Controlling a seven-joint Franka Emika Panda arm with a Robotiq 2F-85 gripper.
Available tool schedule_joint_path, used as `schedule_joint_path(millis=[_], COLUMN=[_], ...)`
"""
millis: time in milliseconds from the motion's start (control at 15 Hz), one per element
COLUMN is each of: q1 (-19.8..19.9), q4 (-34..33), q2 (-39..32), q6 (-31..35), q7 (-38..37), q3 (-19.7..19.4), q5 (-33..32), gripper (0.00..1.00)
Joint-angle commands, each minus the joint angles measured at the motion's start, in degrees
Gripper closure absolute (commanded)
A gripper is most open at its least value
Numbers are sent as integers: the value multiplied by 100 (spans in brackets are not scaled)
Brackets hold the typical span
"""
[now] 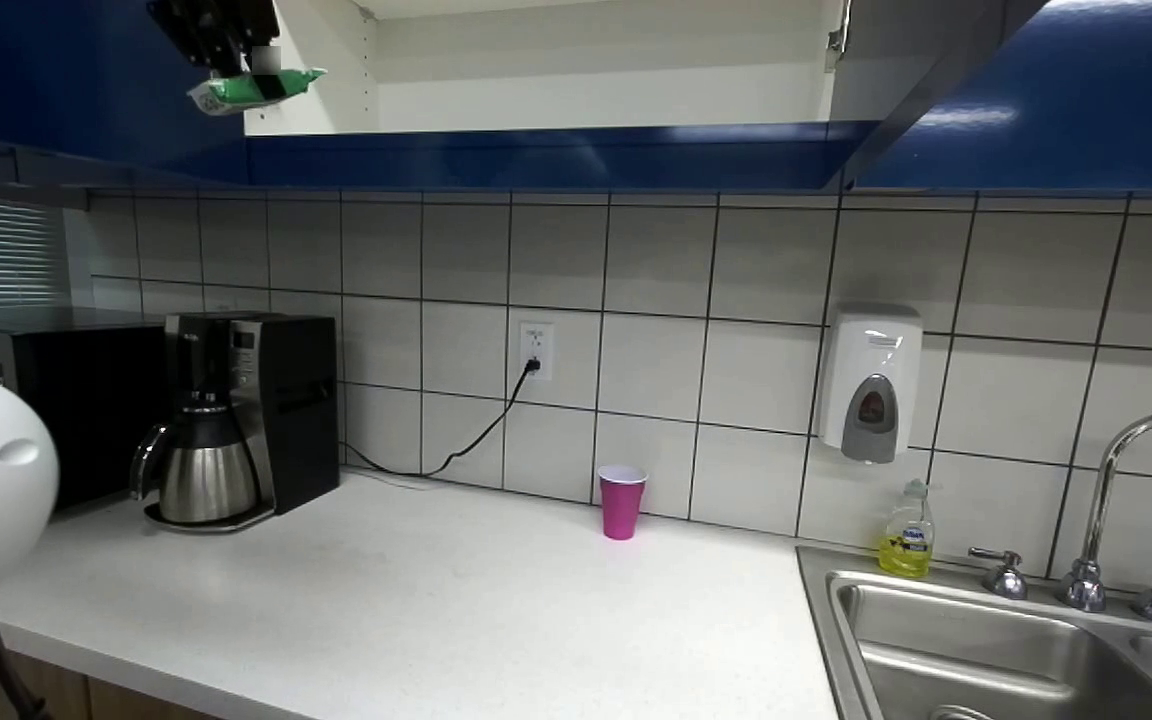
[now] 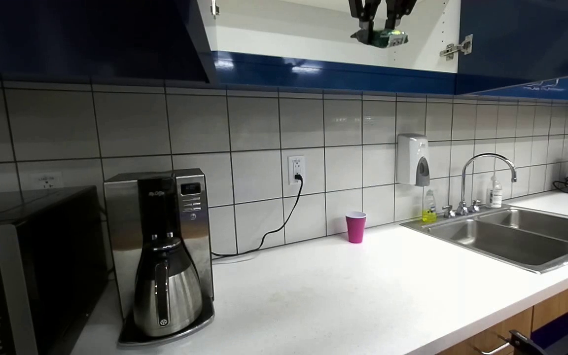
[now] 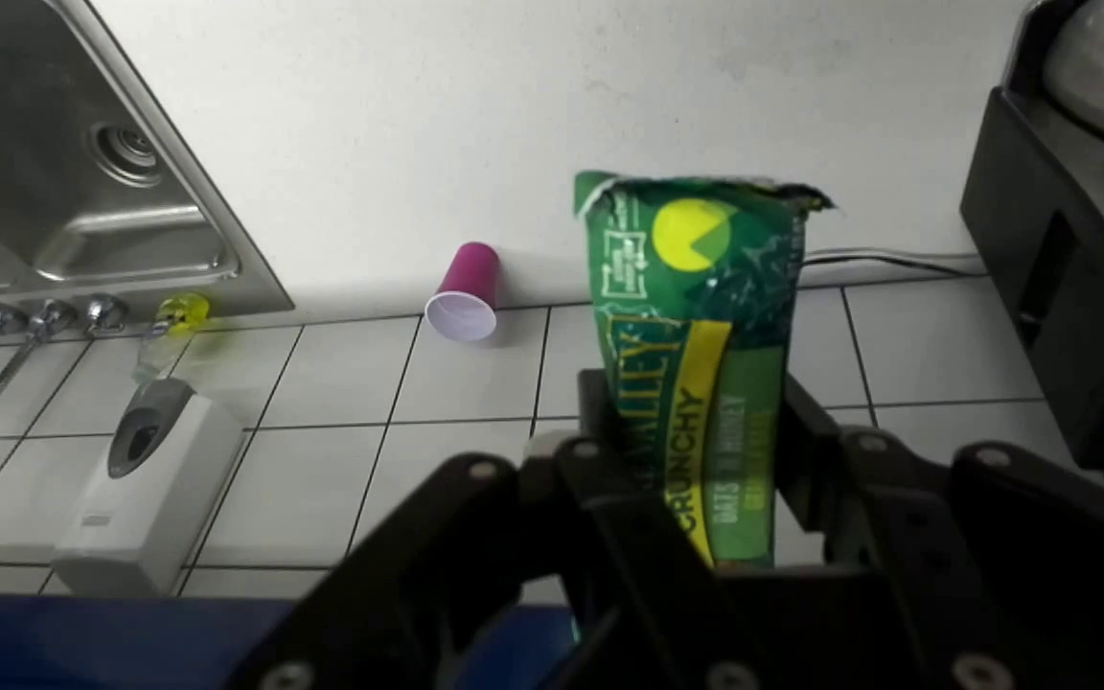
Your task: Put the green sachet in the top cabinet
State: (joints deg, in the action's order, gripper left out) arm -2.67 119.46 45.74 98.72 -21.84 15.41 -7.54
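The green sachet (image 1: 236, 93) is a flat oblong wrapper with yellow markings. It also shows in an exterior view (image 2: 387, 38) and in the wrist view (image 3: 696, 287). My gripper (image 3: 691, 422) is shut on it, one finger at each long edge, with one end sticking out past the fingertips. The gripper also shows at the top of both exterior views (image 1: 248, 72) (image 2: 377, 33). The top cabinet (image 1: 556, 157) is open, with a white interior and a blue lower edge (image 2: 338, 73). In both exterior views the sachet appears in front of the opening, above that edge. Its depth relative to the cabinet is unclear.
Swung-out blue doors flank the opening, one on the right (image 2: 520, 44) and one on the left (image 2: 91, 39). Below are a pink cup (image 1: 622, 505), coffee maker (image 1: 296, 400), microwave (image 2: 62, 256), soap dispenser (image 1: 871, 385) and sink (image 1: 976, 640).
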Motion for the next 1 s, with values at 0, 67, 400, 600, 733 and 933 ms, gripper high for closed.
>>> schedule_joint_path(millis=[0,67,400,600,733,933], q1=[345,378,555,638,665,661], q4=[-790,-907,-1708,-2231,-2538,-2917], q2=[-415,-480,-1040,-1414,-1675,-2075], q6=[-145,-115,-217,-315,-356,-409], q7=[-135,-125,-178,-241,-251,-261], q3=[209,220,234,214,185,129], q5=[-239,-275,-455,-569,-621,-718], gripper=[84,84,84,84,84,84])
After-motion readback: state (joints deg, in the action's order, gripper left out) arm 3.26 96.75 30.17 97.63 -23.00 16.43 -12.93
